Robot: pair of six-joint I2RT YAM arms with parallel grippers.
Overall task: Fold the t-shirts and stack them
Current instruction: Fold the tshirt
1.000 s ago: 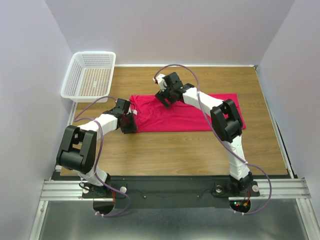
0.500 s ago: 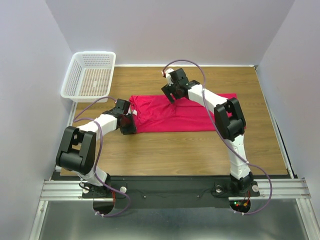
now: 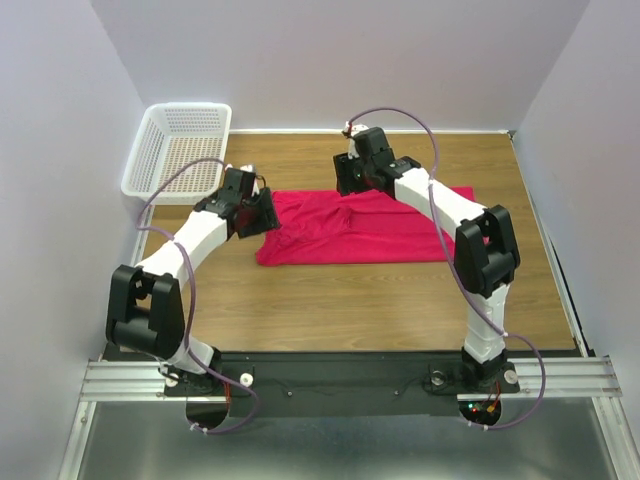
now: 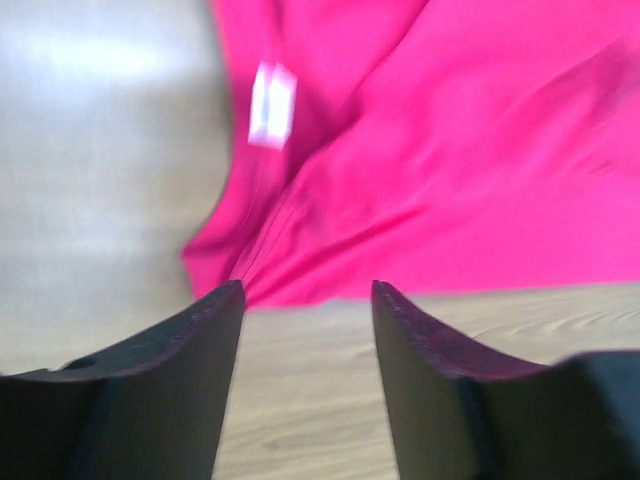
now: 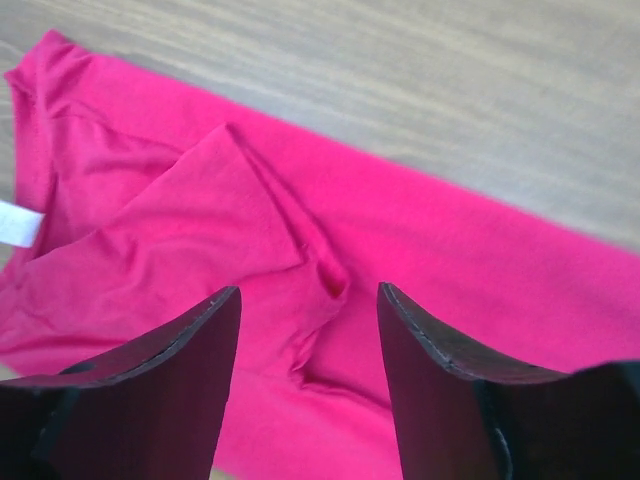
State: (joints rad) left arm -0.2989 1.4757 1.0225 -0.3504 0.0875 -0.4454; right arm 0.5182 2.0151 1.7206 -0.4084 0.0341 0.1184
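Note:
The crimson-pink t-shirt (image 3: 380, 230) lies folded into a long band across the middle of the table, its left end rumpled. My left gripper (image 3: 266, 213) hovers at the shirt's left end, open and empty. In its wrist view (image 4: 307, 300) the wood lies between the fingers, with the shirt (image 4: 460, 170) and its white neck label (image 4: 272, 105) just beyond. My right gripper (image 3: 351, 187) is over the shirt's far edge, open and empty. Its wrist view (image 5: 308, 300) shows a raised crease of the shirt (image 5: 330, 285) between the fingers and the label (image 5: 18, 222) at the left edge.
A white plastic mesh basket (image 3: 180, 150) stands at the far left corner of the wooden table (image 3: 340, 300). Grey walls close in the back and both sides.
My left gripper has lifted off the shirt's near-left corner and moved toward the far side. My right gripper has risen above the far edge. The shirt's left end has shifted.

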